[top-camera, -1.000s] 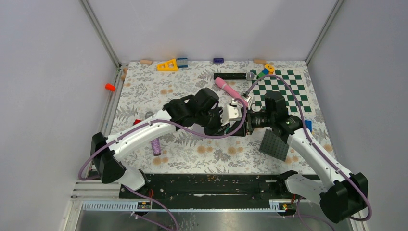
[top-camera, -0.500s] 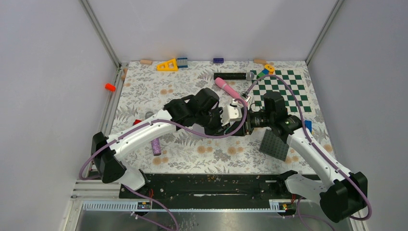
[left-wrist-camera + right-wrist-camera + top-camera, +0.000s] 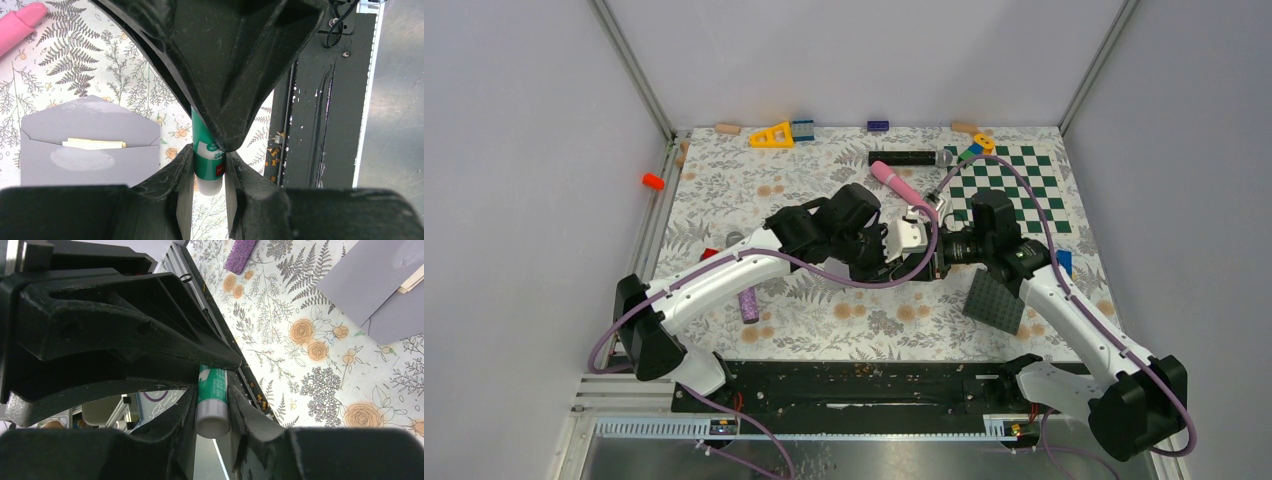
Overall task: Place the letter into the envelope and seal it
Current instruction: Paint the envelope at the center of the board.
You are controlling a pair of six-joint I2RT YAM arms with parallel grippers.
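Note:
A green-and-white glue stick (image 3: 209,165) is held above the table between both grippers. My left gripper (image 3: 209,172) is shut on one end of it. My right gripper (image 3: 212,412) is shut on the other end, where the white cap (image 3: 212,422) shows. In the top view the two grippers meet tip to tip, left gripper (image 3: 889,250) against right gripper (image 3: 924,262). The grey envelope (image 3: 90,140) lies flat on the floral cloth with its flap open. The tan letter (image 3: 95,144) sits inside it, only its top edge showing. The arms hide both in the top view.
A pink cylinder (image 3: 904,187) and a green-and-white checkerboard (image 3: 1009,190) lie behind the grippers. The dark grey studded plate (image 3: 996,300) is beside the right arm, a purple stick (image 3: 748,303) beside the left arm. Small toy blocks line the far edge.
My right gripper's jaws have narrowed onto the glue stick. Both arms have stayed almost in place, and the left grip is unchanged.

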